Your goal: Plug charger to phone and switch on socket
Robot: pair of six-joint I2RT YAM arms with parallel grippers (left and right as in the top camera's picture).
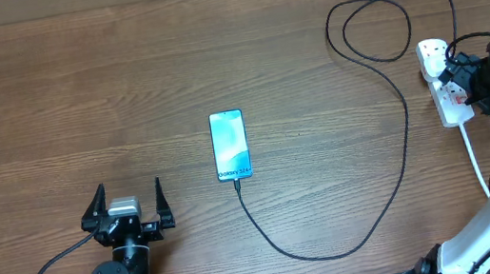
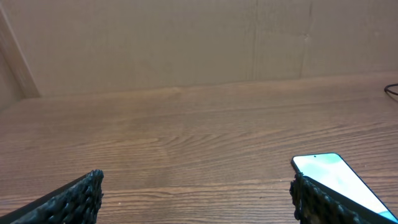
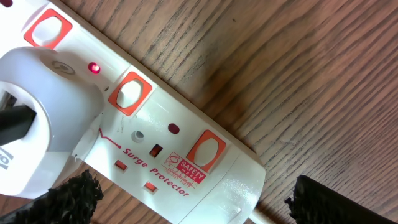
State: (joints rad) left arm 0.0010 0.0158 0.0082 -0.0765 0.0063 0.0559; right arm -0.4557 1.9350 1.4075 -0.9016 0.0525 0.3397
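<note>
The phone (image 1: 230,145) lies screen up at mid-table, lit light blue; its corner shows in the left wrist view (image 2: 333,173). The charger's thin black cable (image 1: 394,174) runs from the phone's near short edge, loops right and back to a white adapter (image 3: 37,137) plugged into the socket (image 1: 455,109). The socket is a white power strip (image 3: 205,168) with orange-red switches and one small red light (image 3: 94,67) lit. My right gripper (image 1: 461,87) (image 3: 199,202) is open, its fingers straddling the strip's cord end. My left gripper (image 1: 127,204) (image 2: 196,199) is open and empty, left of the phone.
The strip's thick white cord (image 1: 475,162) runs toward the near edge beside my right arm. The black cable forms a loop (image 1: 383,26) at the back right. A plain wall (image 2: 186,43) stands behind the wooden table.
</note>
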